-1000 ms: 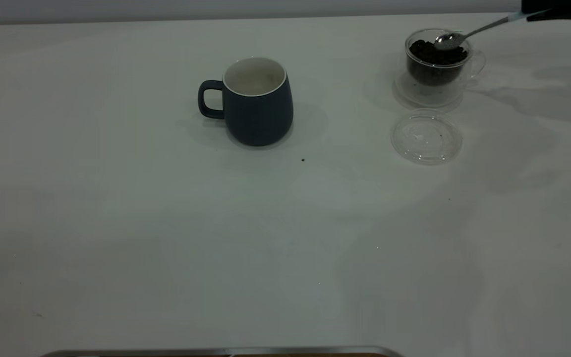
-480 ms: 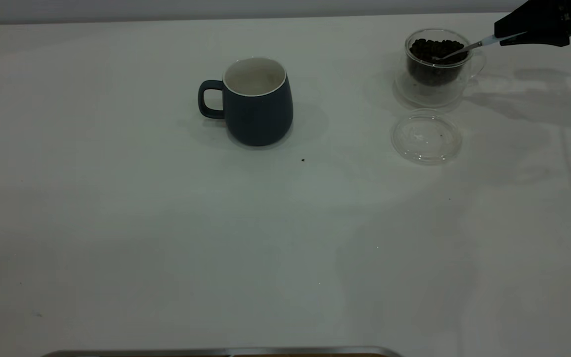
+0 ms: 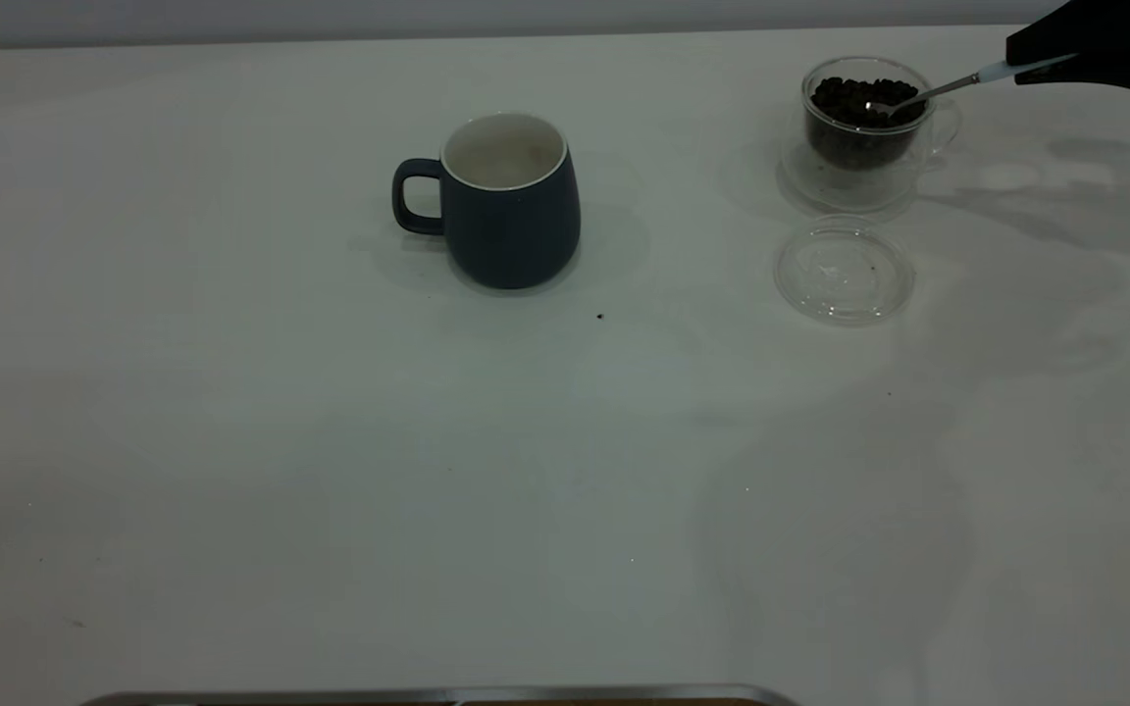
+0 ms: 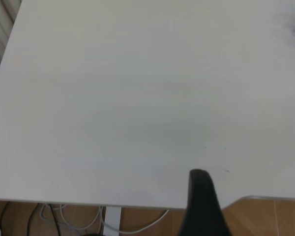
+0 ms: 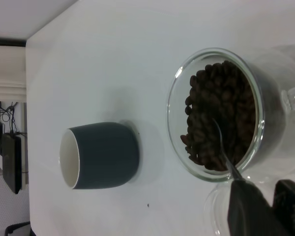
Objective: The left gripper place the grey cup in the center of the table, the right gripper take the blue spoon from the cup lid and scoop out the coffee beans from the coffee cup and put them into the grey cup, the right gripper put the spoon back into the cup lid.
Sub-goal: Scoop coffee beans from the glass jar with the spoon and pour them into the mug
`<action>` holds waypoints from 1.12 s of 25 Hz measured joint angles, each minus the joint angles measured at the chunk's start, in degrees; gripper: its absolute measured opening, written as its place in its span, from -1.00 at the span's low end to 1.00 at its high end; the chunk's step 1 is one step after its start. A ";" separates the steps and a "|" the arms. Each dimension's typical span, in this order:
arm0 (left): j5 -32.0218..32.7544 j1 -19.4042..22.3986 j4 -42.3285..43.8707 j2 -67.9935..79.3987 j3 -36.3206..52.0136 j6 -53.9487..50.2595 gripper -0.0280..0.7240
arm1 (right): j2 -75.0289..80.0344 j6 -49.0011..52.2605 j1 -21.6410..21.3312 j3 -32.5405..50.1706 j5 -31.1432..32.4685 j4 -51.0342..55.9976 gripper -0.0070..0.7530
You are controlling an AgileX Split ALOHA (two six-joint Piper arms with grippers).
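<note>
Right gripper (image 3: 1044, 61) clamped on spoon (image 3: 928, 90), backed off slightly since 0.5 s ago; bowl still in beans (image 3: 854, 98). Left gripper: can't tell.

White cables (image 4: 137, 219) hang under the table edge above a wooden floor (image 4: 280, 219) (brown boards).

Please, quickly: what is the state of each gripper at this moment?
Left gripper: over bare table, holding nothing visible; open or shut cannot be told.
Right gripper: shut on the blue spoon, its bowl in the coffee beans of the coffee cup.
</note>
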 joint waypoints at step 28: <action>0.00 0.00 0.00 0.00 0.00 -0.05 0.64 | 1.54 1.53 -1.45 0.00 1.95 4.38 -0.71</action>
